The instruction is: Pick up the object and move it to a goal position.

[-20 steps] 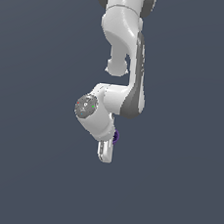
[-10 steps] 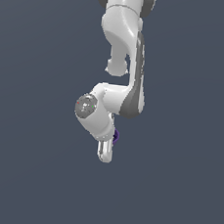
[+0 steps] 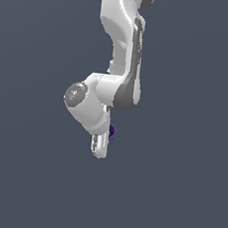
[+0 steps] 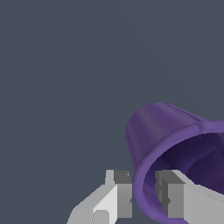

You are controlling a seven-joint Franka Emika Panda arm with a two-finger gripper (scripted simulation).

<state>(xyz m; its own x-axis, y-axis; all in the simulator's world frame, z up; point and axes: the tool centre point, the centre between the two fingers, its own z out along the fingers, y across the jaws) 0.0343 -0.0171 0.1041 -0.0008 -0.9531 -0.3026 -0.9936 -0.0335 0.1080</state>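
The hand [image 4: 144, 192] is pinching the purple cup's [image 4: 175, 144] rim, one finger outside, one inside; the cup is lying tilted, its mouth facing the wrist.

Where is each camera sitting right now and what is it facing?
Exterior view: off the arm, facing the white arm against a plain grey backdrop; it shows the links, the claw and a sliver of the purple cup behind it.
Wrist view: on the wrist, looking along the fingers at the cup; one finger is outside its rim, one inside, pinching the wall.
Shared: both show the claw and the cup.
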